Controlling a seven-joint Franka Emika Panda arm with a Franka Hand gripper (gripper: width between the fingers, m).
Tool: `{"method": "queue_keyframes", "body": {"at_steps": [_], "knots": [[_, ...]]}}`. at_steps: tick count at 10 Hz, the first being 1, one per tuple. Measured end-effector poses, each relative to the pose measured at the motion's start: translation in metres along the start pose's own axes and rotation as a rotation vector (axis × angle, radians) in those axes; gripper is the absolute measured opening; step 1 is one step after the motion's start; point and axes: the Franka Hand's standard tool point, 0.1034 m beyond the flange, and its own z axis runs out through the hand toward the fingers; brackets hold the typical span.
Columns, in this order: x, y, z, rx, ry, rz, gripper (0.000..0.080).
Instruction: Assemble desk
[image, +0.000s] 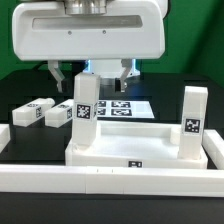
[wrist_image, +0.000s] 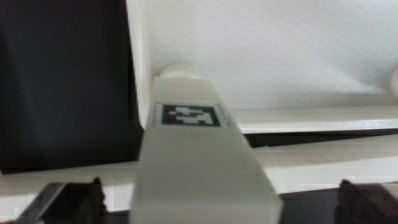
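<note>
White desk top (image: 150, 138) sat behind the border rail (image: 110, 182); a leg (image: 85, 115) stood upright on its corner at the exterior view's left, gripper (image: 91, 74) directly above — jaws spread wide either side, touching nothing. Risk: closing off-centre could tilt or unseat the leg

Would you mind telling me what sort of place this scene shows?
Probably a robotics lab bench: a black table with a tagged marker board, tag-bearing white desk parts, and a robot hand overhead.
</note>
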Motion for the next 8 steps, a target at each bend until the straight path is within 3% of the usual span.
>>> {"method": "queue_keyframes", "body": {"at_steps": [3,5,8], "knots": [[-0.0021,0.0054,0.0019,-0.001,-0.005,0.005,0.0622],[-0.0032,0.0119,0.0042,-0.001,-0.008,-0.014,0.0286],[-0.0032,0.0106,0.0043,-0.001,-0.008,-0.014,0.0289]]}}
